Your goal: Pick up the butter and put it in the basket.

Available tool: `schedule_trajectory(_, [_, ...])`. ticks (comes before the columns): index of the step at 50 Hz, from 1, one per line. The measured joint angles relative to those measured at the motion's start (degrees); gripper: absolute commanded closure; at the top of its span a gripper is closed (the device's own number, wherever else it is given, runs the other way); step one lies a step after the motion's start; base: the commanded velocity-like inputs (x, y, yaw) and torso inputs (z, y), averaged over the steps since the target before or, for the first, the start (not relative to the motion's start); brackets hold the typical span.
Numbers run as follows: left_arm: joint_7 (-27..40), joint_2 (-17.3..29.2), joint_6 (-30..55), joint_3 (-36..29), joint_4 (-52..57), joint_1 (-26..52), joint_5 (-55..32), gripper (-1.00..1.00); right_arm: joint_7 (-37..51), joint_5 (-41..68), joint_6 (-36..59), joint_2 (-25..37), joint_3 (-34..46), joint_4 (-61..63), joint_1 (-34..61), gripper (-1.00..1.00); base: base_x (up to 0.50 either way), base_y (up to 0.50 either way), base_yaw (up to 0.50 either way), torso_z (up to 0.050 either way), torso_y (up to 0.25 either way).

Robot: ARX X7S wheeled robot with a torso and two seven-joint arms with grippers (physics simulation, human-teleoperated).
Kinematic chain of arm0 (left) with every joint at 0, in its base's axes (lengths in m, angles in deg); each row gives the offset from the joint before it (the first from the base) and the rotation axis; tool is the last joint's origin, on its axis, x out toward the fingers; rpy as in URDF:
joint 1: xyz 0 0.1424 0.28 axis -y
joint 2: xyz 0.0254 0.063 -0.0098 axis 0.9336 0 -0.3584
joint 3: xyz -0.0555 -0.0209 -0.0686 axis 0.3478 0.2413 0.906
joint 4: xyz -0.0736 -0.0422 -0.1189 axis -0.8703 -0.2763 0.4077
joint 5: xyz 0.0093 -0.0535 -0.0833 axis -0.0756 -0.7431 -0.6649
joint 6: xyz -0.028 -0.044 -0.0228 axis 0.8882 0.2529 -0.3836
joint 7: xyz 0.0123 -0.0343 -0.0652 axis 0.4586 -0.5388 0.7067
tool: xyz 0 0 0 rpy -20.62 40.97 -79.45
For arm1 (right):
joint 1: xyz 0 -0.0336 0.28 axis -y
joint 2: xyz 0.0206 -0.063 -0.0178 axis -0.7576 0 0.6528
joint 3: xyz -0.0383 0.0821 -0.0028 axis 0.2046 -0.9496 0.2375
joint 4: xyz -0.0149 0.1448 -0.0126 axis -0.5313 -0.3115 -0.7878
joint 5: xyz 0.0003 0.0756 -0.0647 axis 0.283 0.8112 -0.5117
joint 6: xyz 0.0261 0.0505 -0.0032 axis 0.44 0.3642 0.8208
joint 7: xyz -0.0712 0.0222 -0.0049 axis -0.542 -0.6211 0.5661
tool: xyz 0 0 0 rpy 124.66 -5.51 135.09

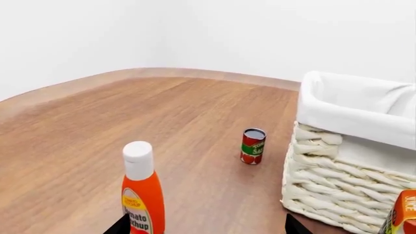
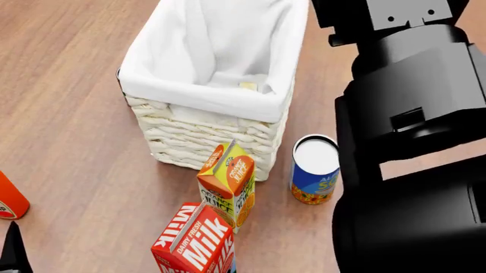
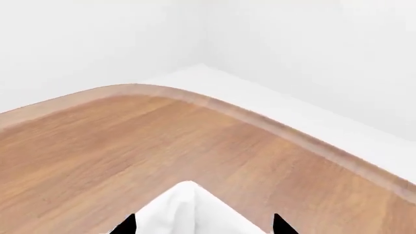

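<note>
The basket (image 2: pixel 199 133) stands in the middle of the head view, cream wicker with a white liner over its rim; it also shows in the left wrist view (image 1: pixel 338 180). A small pale-yellow patch (image 2: pixel 247 86) lies deep inside it, and I cannot tell whether that is the butter. No red-orange butter box shows anywhere. My right gripper (image 3: pixel 201 226) is open above a corner of the liner (image 3: pixel 185 209), holding nothing. My left gripper (image 1: pixel 206 226) is open low over the table, empty, with a ketchup bottle (image 1: pixel 143 190) beside one fingertip.
A Milk carton (image 2: pixel 193 244) and a juice carton (image 2: pixel 227 182) stand in front of the basket, with a blue can (image 2: pixel 315 170) beside them. A small tomato sauce can (image 1: pixel 253 146) stands left of the basket. The black right arm (image 2: pixel 410 114) fills the head view's right side.
</note>
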Motion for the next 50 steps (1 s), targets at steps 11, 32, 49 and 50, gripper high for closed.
schedule_trajectory(11, [-0.3, 0.2, -0.3, -0.2, -0.7, 0.6, 0.1, -1.00, 7.4, -1.1, -1.1, 6.9, -5.0, 19.9, -9.1, -1.00, 0.00, 0.00, 0.00, 0.000, 0.000])
schedule_trajectory(32, [-0.9, 0.5, -1.2, -0.2, -2.5, 2.2, 0.1, -1.00, 24.6, 1.3, 3.4, 22.0, -11.8, 58.7, -28.1, -1.00, 0.00, 0.00, 0.00, 0.000, 0.000])
schedule_trajectory(49, [-1.1, 1.2, -2.3, 0.1, -1.2, 1.9, 0.0, -1.00, 34.9, 6.1, 9.3, 32.4, -17.2, 82.2, -41.3, -1.00, 0.00, 0.00, 0.00, 0.000, 0.000])
schedule_trajectory(50, [-1.1, 1.3, -2.4, 0.2, -0.9, 1.7, 0.0, -1.00, 35.4, 6.5, 9.5, 32.9, -17.6, 83.5, -42.0, -1.00, 0.00, 0.00, 0.00, 0.000, 0.000])
